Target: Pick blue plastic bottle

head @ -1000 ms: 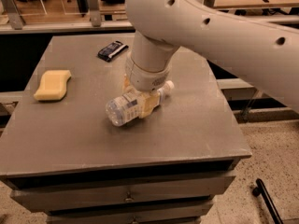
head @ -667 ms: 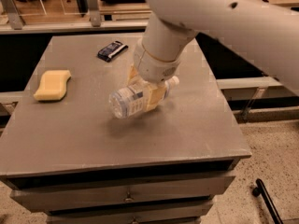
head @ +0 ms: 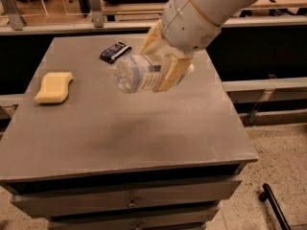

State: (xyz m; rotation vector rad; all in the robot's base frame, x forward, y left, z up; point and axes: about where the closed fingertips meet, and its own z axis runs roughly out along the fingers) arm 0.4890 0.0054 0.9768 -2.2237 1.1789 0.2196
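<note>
The blue plastic bottle [head: 136, 74] is clear with a white-and-blue label and lies on its side in the air, base toward the camera, well above the grey table [head: 120, 128]. My gripper [head: 160, 63] is shut on the bottle around its middle, one tan finger [head: 171, 73] in front of it and the other behind. The bottle's cap end pokes out to the right of the front finger. A faint shadow lies on the tabletop below it.
A yellow sponge [head: 53, 86] lies at the table's left edge. A small dark blue wrapped packet [head: 115, 51] lies near the back of the table. Drawers run under the front edge. A black bar [head: 273, 206] lies on the floor at lower right.
The gripper has lifted the bottle off the tabletop and carried it upward; it rested on the table a second ago and now hangs well above it.
</note>
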